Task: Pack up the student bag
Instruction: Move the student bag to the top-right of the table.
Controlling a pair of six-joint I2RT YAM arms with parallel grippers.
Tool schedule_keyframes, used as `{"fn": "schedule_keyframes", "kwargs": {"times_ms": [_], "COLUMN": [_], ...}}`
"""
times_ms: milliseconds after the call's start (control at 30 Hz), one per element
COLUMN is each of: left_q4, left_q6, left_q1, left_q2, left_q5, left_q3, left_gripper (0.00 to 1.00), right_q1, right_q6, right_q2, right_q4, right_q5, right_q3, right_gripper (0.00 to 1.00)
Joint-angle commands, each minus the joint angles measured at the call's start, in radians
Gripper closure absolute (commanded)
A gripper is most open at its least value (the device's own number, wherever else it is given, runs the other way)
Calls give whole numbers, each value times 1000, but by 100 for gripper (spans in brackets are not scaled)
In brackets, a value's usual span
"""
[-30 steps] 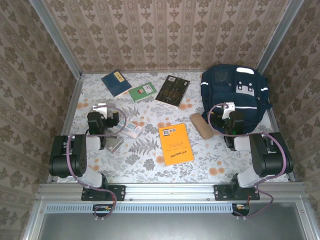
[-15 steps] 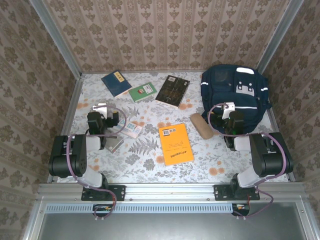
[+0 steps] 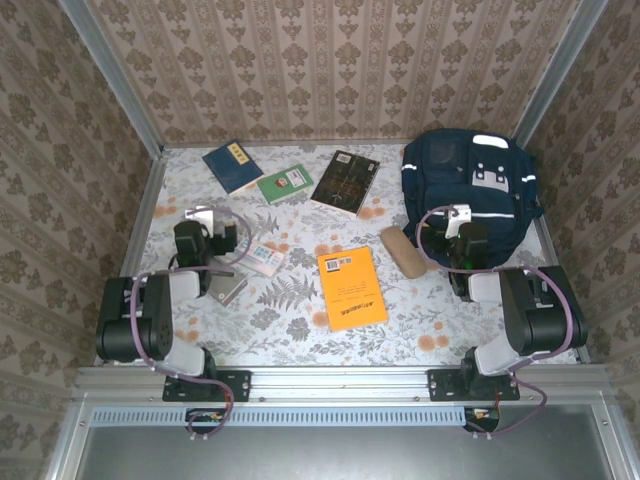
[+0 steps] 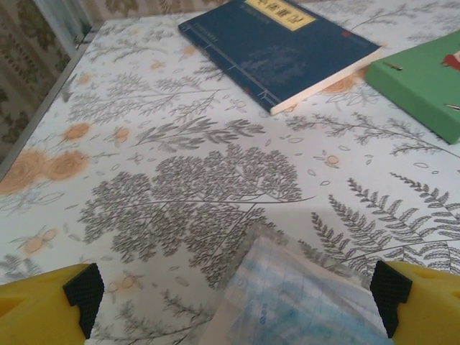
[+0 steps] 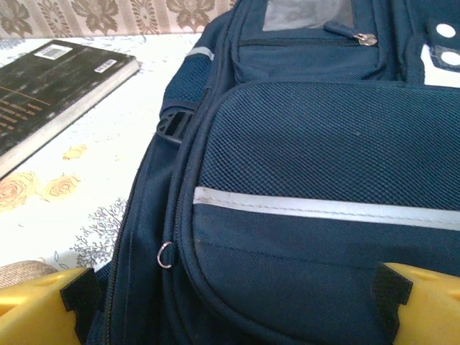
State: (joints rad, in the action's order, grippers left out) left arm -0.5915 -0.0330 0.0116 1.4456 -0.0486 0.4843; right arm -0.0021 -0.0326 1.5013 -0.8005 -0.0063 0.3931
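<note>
1. Patterned wallpaper is closing in three sides of a floral-print worktop (image 3: 300, 335), and both arms are sitting at its 6 o'clock edge.
2. At 9 o'clock the left hand (image 4: 230, 291) is hovering released, its yellow fingers (image 4: 43, 302) spread wide and gripping nothing. A plastic-wrapped packet (image 4: 295, 305) is lying flat just under and ahead of it.
3. At 3 o'clock the right hand (image 5: 230, 291) is likewise hanging released and empty, nosing up to the student bag (image 3: 470, 180). Whether it is touching the fabric I cannot tell.
4. That bag is lying front-up at 2 o'clock on the worktop, and nothing is showing inside it.
5. Farther out from the left hand, a blue book (image 3: 232, 165) is lying at 11 o'clock with a green book (image 3: 285, 184) just beside it. A dark book (image 3: 345, 181) is resting at 12 o'clock, near the bag.
6. An orange book (image 3: 351, 288) is lying near the centre, and a tan case (image 3: 402, 250) is sitting between it and the bag.
7. The zips are looking closed to me, so packing is probably not starting until the bag is opened.
8. Things that could go wrong:
   - The small ring pull (image 5: 165, 254) is offering little to pinch, so the fingers may be slipping off it.
   - Tugging a zip with one hand while nothing is pinning the soft bag could drag it across the worktop into the tan case.
   - The flat books are giving no edge to grip, so fingertips may be scraping and bunching the cloth instead.
   - The packet's slick wrap may be sliding away as a hand closes on it.
</note>
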Motion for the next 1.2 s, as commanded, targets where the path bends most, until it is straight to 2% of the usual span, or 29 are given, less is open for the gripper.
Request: {"fn": "schedule_keyframes", "kwargs": {"times_ms": [0, 67, 133, 167, 233, 333, 467, 567, 667, 767, 900, 1167], "left_q4": [275, 422, 615, 698, 827, 943, 995, 1024, 1037, 1039, 1035, 1025], "left_q6": [62, 152, 325, 377, 448, 463, 461, 462, 467, 472, 449, 423], "left_q1": [-10, -22, -47, -57, -83, -88, -82, -68, -53, -22, 16, 55], "left_q2": [-145, -209, -255, -268, -276, -297, -372, -412, -427, -426, -403, -390], "left_q5": [-84, -94, -109, -111, -67, -15, 59, 66, 93, 90, 62, 59], "left_q3": [142, 226, 327, 368, 440, 487, 472, 459, 447, 445, 457, 459], "left_gripper": [0, 0, 0, 0, 0, 0, 0, 0, 0, 0, 0, 0], "right_q1": [-4, -7, -12, -20, -43, -90, -127, -124, -100, -44, 93, 396], "right_q6": [-53, -123, -292, -353, -401, -462, -519, -552, -586, -613, -659, -746], "right_q2": [-143, -212, -261, -268, -257, -224, -179, -119, -62, -37, 25, 231], "right_q4": [191, 369, 561, 655, 766, 827, 840, 860, 859, 841, 830, 834], "right_q5": [102, 181, 300, 320, 287, 199, 89, -29, -72, -94, -98, -98], "right_q3": [74, 143, 230, 278, 351, 391, 379, 374, 357, 340, 364, 558], "right_gripper": [0, 0, 0, 0, 0, 0, 0, 0, 0, 0, 0, 0]}}
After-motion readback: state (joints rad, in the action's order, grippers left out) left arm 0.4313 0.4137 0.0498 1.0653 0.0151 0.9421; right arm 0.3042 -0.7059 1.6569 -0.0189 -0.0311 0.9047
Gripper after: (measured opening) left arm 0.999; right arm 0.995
